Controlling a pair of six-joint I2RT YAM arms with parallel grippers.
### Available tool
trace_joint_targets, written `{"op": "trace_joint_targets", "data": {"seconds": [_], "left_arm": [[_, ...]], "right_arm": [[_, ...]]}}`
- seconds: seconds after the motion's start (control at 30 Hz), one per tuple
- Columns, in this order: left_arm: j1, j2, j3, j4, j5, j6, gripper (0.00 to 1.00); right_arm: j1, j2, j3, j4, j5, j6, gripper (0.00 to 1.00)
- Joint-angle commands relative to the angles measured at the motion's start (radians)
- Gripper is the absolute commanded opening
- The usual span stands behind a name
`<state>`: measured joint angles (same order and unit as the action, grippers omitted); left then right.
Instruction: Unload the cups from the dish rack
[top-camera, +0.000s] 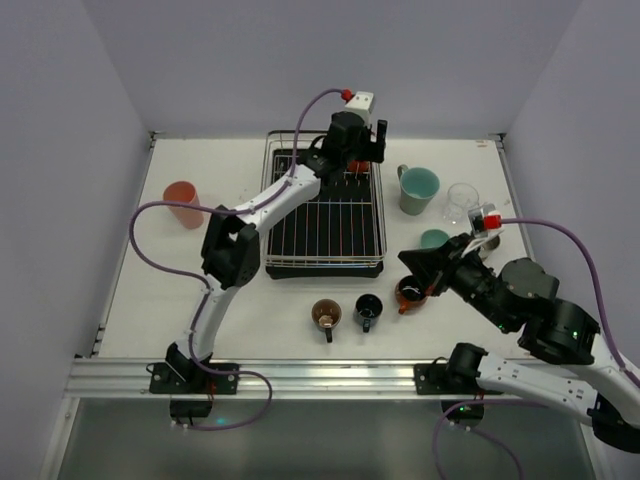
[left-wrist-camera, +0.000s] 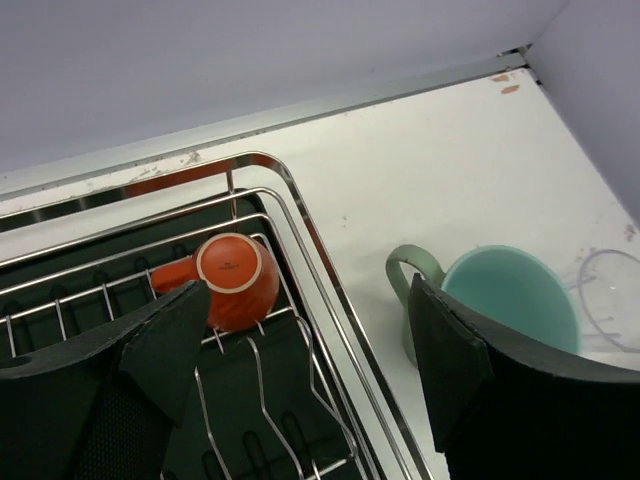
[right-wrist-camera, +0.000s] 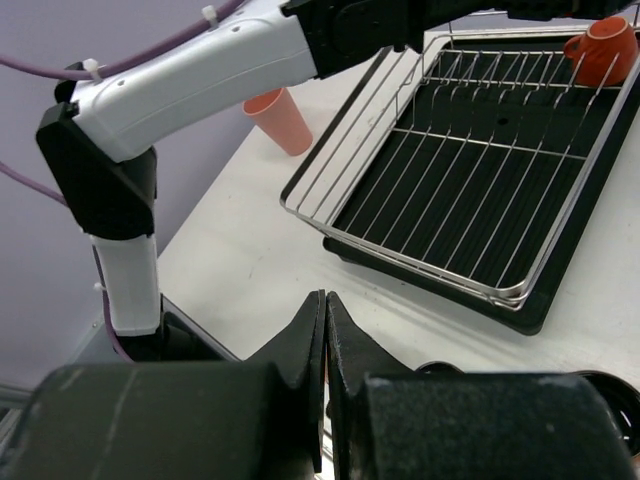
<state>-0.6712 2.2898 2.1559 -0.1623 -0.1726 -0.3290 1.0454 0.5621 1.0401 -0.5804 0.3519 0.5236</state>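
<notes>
The chrome-wire dish rack (top-camera: 325, 215) on its black tray holds one orange handled cup (left-wrist-camera: 235, 280), upside down at its far right corner; this cup also shows in the right wrist view (right-wrist-camera: 600, 45). My left gripper (left-wrist-camera: 310, 300) is open and empty, hovering over that corner (top-camera: 360, 155), both fingers well above the cup. My right gripper (right-wrist-camera: 326, 300) is shut and empty, near the rack's front right corner (top-camera: 405, 260). On the table stand a salmon-pink cup (top-camera: 183, 203), a green mug (top-camera: 418, 189), a clear cup (top-camera: 462, 201), a teal cup (top-camera: 434, 240), a brown cup (top-camera: 326, 314), a dark cup (top-camera: 368, 309) and a red cup (top-camera: 410, 292).
The green mug (left-wrist-camera: 500, 300) and the clear cup (left-wrist-camera: 615, 300) stand just right of the rack's rim (left-wrist-camera: 320, 250). The left arm (right-wrist-camera: 200, 70) stretches over the rack's left side. White walls close in the table at the back and sides.
</notes>
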Motion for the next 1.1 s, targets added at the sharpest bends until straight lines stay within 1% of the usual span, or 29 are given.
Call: {"op": "trace_joint_targets", "data": {"seconds": [0.0,0.03,0.27,0.33,0.53,0.63,0.77,0.97,1.03,1.07], "left_arm": [[0.002,0.066,0.107,0.046,-0.090,0.088,0.84],[0.002,0.095,0.119,0.065,-0.100,0.091,0.83],[-0.001,0.140,0.076,0.148,-0.182,0.100,0.78],[-0.001,0.161,0.082,0.197,-0.188,0.099,0.78],[-0.001,0.258,0.174,0.185,-0.222,0.096,0.75],[-0.002,0.276,0.180,0.194,-0.245,0.097,0.74],[0.001,0.289,0.183,0.199,-0.271,0.107,0.75],[0.015,0.304,0.183,0.202,-0.271,0.102,0.84],[0.019,0.315,0.188,0.199,-0.263,0.094,0.85],[0.024,0.319,0.193,0.198,-0.252,0.091,0.81]], "right_arm": [[-0.004,-0.013,-0.021,-0.010,0.024,0.012,0.00],[-0.004,-0.011,-0.023,-0.013,0.021,0.010,0.00],[-0.005,-0.028,-0.052,-0.021,0.027,0.003,0.00],[-0.005,-0.033,-0.054,-0.030,0.027,0.001,0.00],[-0.005,-0.056,-0.080,-0.039,0.030,0.015,0.00],[-0.005,-0.056,-0.080,-0.039,0.018,0.018,0.00],[-0.005,-0.050,-0.078,-0.041,0.015,0.013,0.00],[-0.005,-0.042,-0.074,-0.041,0.004,0.010,0.00],[-0.005,-0.039,-0.074,-0.039,-0.001,0.015,0.01],[-0.005,-0.041,-0.069,-0.039,-0.007,0.016,0.01]]}}
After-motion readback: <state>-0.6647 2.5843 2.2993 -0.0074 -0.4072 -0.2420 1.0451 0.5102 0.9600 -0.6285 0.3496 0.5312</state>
